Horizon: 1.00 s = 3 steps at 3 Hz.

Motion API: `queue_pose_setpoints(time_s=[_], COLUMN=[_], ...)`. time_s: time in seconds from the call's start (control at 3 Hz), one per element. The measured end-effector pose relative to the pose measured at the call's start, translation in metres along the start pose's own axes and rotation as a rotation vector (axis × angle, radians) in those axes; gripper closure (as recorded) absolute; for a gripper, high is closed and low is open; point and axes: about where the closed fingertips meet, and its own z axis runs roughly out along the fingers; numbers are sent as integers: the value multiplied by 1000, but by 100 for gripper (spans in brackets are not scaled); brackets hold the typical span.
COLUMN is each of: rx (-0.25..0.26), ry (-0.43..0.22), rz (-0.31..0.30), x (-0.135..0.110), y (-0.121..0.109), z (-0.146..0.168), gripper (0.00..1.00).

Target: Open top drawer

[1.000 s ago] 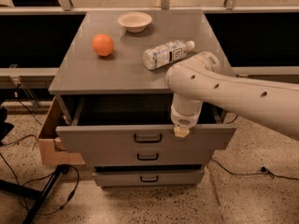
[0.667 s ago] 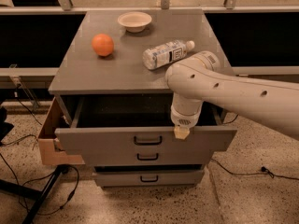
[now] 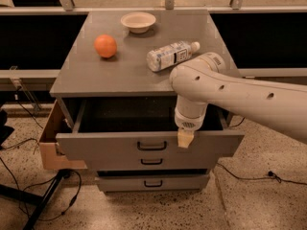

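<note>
The top drawer (image 3: 110, 147) is the widest grey drawer of three, pulled out from the grey cabinet, with a small black loop handle (image 3: 151, 145) on its front and a dark interior (image 3: 129, 114). My gripper (image 3: 184, 138) hangs from the white arm at the top edge of the drawer front, right of the handle. Two narrower grey drawers sit below, one (image 3: 151, 162) just under the top drawer and one (image 3: 153, 182) at the bottom.
On the cabinet top (image 3: 86, 73) lie an orange (image 3: 105, 46), a white bowl (image 3: 138, 21) and a plastic bottle (image 3: 170, 55) on its side. A cardboard box (image 3: 50, 145) stands at the left of the cabinet. Cables run over the speckled floor (image 3: 249, 195).
The top drawer has slid out a little farther toward the camera, and my gripper moved with its front edge.
</note>
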Motion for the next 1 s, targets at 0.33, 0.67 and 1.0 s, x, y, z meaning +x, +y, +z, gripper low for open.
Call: queue_pose_setpoints(time_s=[0.33, 0.67, 1.0], rx=[-1, -8, -84], ry=[1, -5, -5], rz=[0, -1, 40], x=[0, 0, 11], y=[1, -2, 35], z=[1, 3, 15], gripper=[0, 0, 26])
